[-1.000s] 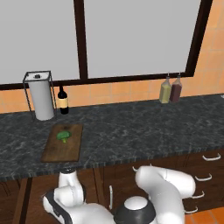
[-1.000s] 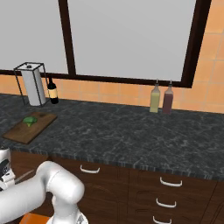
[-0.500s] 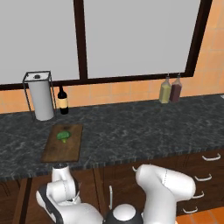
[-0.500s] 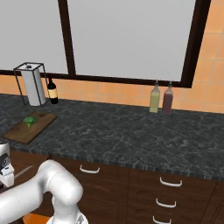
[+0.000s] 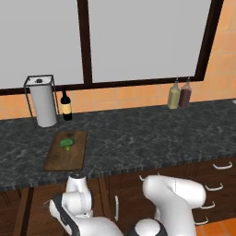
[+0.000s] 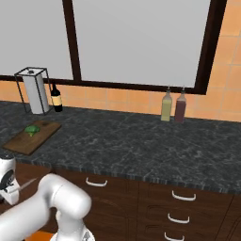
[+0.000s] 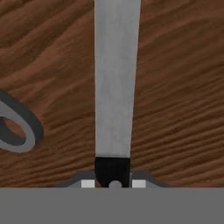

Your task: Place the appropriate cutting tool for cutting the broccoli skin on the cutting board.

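My gripper is shut on the black handle of the knife, whose long silvery blade runs straight away from it over brown grained wood. The hand hangs low at the cabinet fronts, below the counter's front edge, with the thin blade sticking out beside it. Up on the counter lies the cutting board, and the small green broccoli rests on its far half. From the right side the board and broccoli sit at the far left.
A grey looped piece lies left of the blade, cut off by the edge. Behind the board stand a paper towel holder and a dark bottle. Two bottles stand far right. Drawer handles line the cabinets.
The arm's links have shifted and the hand with the knife has moved a little in front of the cabinets; the blade now shows more clearly beside the hand. Board and broccoli are unmoved.
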